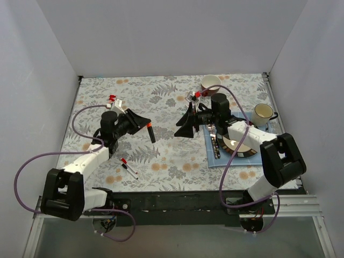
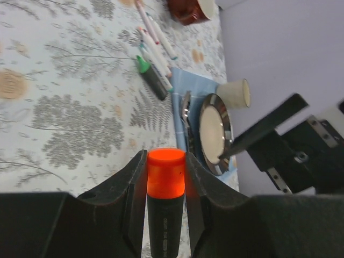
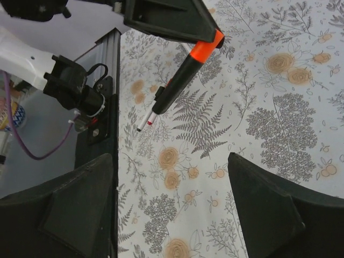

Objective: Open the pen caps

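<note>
- The left gripper (image 1: 146, 124) is clamped on a black marker (image 3: 177, 86) at its orange cap (image 2: 166, 174); the body hangs slanted below the fingertips, clear of the floral tablecloth (image 1: 161, 102)
- The right gripper (image 3: 171, 161) faces it from just beside, jaws spread wide and holding nothing
- A slim white pen (image 1: 129, 169) with a red end lies on the cloth near the left arm
- More pens (image 2: 153, 40) lie bunched beyond the right gripper, next to a green-capped dark marker (image 2: 152, 78)
- A plate (image 2: 212, 131) sits on a blue mat (image 1: 215, 157) at the right

glossy plastic marker (image 2: 165, 204), shiny metal plate (image 2: 229, 126); matt printed tablecloth (image 2: 64, 118)
</note>
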`<state>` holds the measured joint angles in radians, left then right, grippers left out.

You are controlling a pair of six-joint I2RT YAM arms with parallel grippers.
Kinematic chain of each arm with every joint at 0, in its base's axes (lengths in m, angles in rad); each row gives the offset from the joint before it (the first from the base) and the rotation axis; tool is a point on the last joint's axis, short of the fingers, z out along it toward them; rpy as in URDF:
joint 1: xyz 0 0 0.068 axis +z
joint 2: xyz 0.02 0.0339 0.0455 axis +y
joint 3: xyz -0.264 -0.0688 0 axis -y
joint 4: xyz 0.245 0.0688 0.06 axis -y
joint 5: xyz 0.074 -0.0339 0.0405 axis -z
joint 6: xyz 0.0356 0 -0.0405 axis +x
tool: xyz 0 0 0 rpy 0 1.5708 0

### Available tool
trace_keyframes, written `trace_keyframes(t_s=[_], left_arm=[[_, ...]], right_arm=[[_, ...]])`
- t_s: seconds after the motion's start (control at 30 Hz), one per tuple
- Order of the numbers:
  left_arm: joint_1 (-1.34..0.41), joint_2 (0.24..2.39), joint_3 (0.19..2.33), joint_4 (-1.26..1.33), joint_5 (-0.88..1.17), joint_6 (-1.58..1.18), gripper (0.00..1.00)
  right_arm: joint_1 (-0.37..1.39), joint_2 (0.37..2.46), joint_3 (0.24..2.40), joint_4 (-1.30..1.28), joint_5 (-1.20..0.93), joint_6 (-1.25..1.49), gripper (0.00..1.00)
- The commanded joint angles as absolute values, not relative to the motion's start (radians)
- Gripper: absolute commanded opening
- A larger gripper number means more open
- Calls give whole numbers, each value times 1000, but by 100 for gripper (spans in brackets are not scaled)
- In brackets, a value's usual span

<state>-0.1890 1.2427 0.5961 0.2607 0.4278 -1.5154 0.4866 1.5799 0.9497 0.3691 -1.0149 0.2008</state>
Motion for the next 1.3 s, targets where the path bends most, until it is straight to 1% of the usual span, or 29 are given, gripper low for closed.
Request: trace_keyframes(t_s=[0.0, 0.03, 0.13, 0.37, 0.47, 0.5, 0.57, 0.6, 0.67, 0.73, 0.77, 0.83, 0.87, 0.97, 1.0, 1.03, 1.07, 1.1, 1.17, 1.2, 1.23, 1.27], left_arm=[[-302, 1163, 548, 466, 303, -1643, 0], [-351, 1161, 548, 465, 229, -1649, 0], [-431, 1173, 548, 477, 99, -1676, 0], [-560, 1215, 612, 393, -127, -1680, 0], [-583, 1226, 614, 394, -162, -1686, 0], [-587, 1232, 615, 388, -167, -1687, 0], [-604, 1241, 624, 379, -181, -1695, 0], [-609, 1247, 629, 370, -196, -1695, 0], [-624, 1253, 638, 362, -212, -1698, 0], [-644, 1265, 647, 348, -232, -1700, 0], [-652, 1269, 659, 332, -241, -1701, 0], [-676, 1281, 690, 275, -290, -1718, 0], [-684, 1284, 692, 269, -305, -1720, 0], [-703, 1290, 707, 244, -342, -1733, 0], [-707, 1292, 713, 230, -351, -1736, 0], [-710, 1292, 713, 226, -362, -1740, 0], [-712, 1292, 715, 222, -364, -1740, 0], [-712, 1287, 715, 221, -364, -1740, 0], [-712, 1278, 710, 225, -351, -1724, 0], [-712, 1272, 704, 253, -335, -1704, 0], [-712, 1266, 689, 273, -316, -1675, 3], [-712, 1255, 683, 282, -289, -1640, 12]], right_arm=[[509, 1565, 891, 565, -944, 425, 93], [518, 1563, 885, 563, -907, 425, 93], [566, 1566, 885, 525, -838, 410, 93], [617, 1601, 920, 428, -758, 310, 91], [615, 1601, 925, 420, -741, 298, 86], [615, 1603, 928, 416, -738, 293, 83], [615, 1605, 934, 403, -726, 287, 79], [615, 1608, 939, 394, -726, 285, 75], [617, 1611, 940, 394, -721, 285, 71], [617, 1612, 946, 385, -710, 281, 69], [617, 1617, 950, 384, -710, 276, 65], [617, 1623, 956, 373, -703, 273, 61], [617, 1632, 957, 370, -701, 268, 55], [615, 1646, 969, 350, -698, 261, 43], [617, 1655, 974, 341, -699, 258, 34], [617, 1658, 985, 328, -701, 256, 30], [617, 1664, 986, 324, -706, 255, 19], [617, 1666, 991, 318, -713, 250, 12], [614, 1664, 999, 314, -736, 252, 1], [611, 1663, 999, 318, -768, 258, 1], [606, 1661, 996, 328, -791, 264, 1], [591, 1654, 982, 365, -817, 273, 1]])
